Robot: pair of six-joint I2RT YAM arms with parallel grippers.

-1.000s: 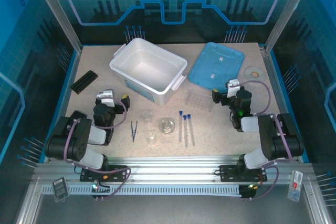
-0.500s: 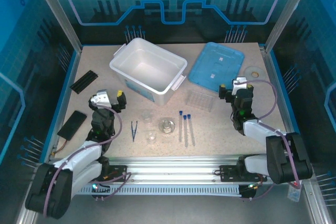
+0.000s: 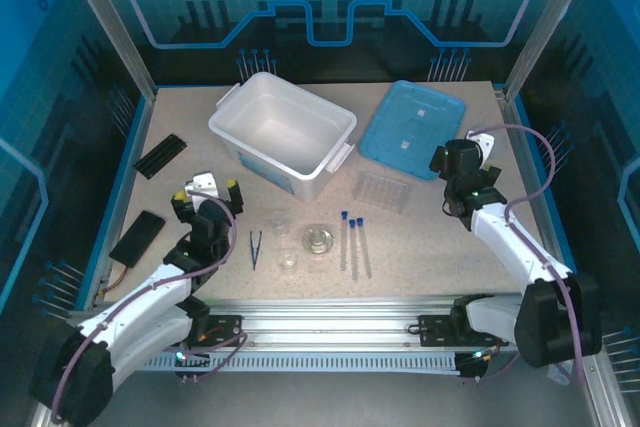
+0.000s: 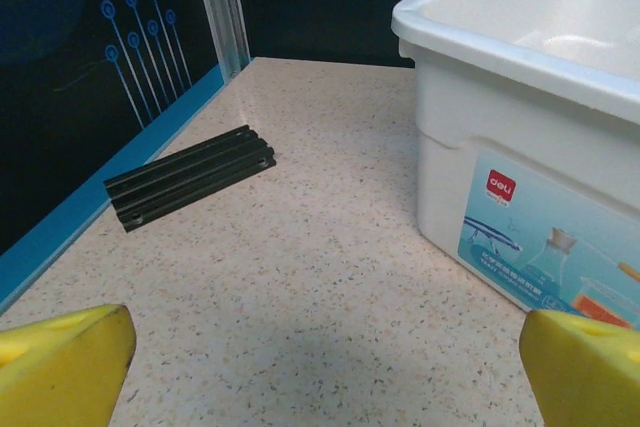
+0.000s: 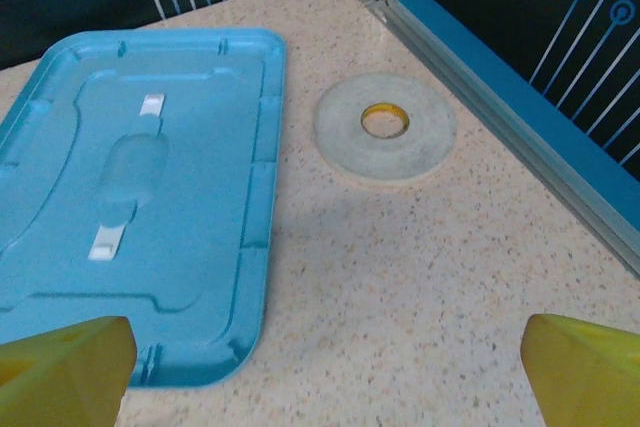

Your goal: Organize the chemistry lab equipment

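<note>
The left jaws are spread wide and hold nothing, their yellow pads (image 4: 62,365) at the lower corners of the left wrist view. They hang well above bare desk (image 4: 300,277), facing the near wall of the white bin (image 4: 520,147), with the black ridged strip (image 4: 190,177) lying flat to the left of it. From above, these pads (image 3: 233,190) sit near the desk's left front, short of the bin (image 3: 283,134).

The right jaws are equally wide apart and empty, their pads (image 5: 60,365) framing the blue lid (image 5: 140,197) and a pale ring-shaped disc (image 5: 385,125), which lie close together without touching.

The lab equipment lies in a loose row at the front middle of the desk, between the two arms. The tweezers (image 3: 255,247) are on the left. Next come three small clear glass vessels (image 3: 318,240), probably beakers and a flask, though they are too small to tell apart. The three blue-capped tubes (image 3: 353,245) lie side by side to their right. The clear tube rack (image 3: 382,190) sits just behind the tubes, in front of the lid.
</note>
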